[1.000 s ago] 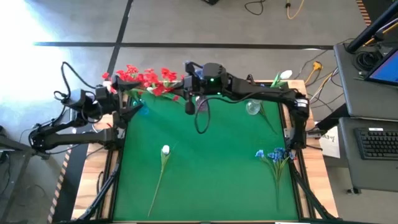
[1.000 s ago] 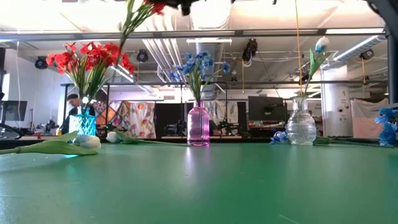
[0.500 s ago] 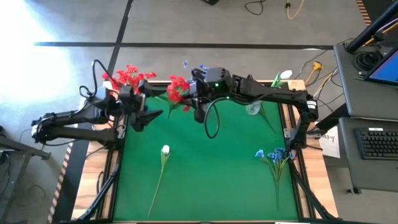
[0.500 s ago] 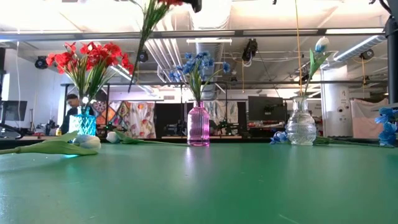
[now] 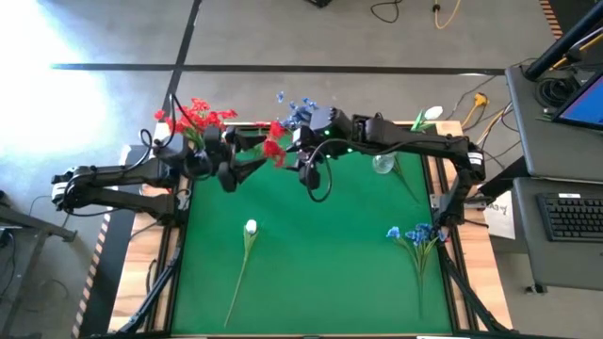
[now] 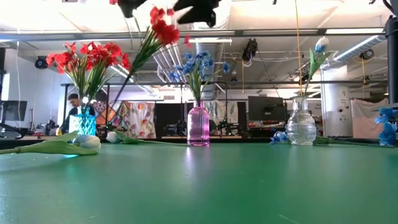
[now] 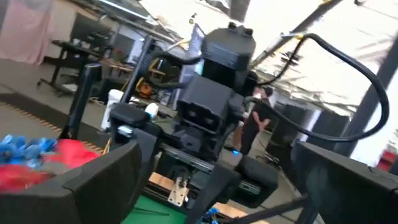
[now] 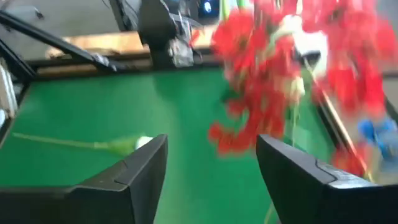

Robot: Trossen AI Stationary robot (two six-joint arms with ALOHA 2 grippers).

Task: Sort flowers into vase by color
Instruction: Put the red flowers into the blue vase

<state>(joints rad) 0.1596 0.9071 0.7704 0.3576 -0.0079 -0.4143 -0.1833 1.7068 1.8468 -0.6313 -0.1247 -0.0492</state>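
Red flower (image 5: 274,151) hangs between spread left gripper (image 5: 247,156) and just-opening right gripper (image 5: 285,141).

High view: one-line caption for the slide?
Both grippers, left and right, meet at a red flower above the green table.

Legible text, labels, brands, numbers, signs: large characters on a white paper right of the table. No other lettering can be made out in any view, whether on the table, the vases, the arms or the room beyond.
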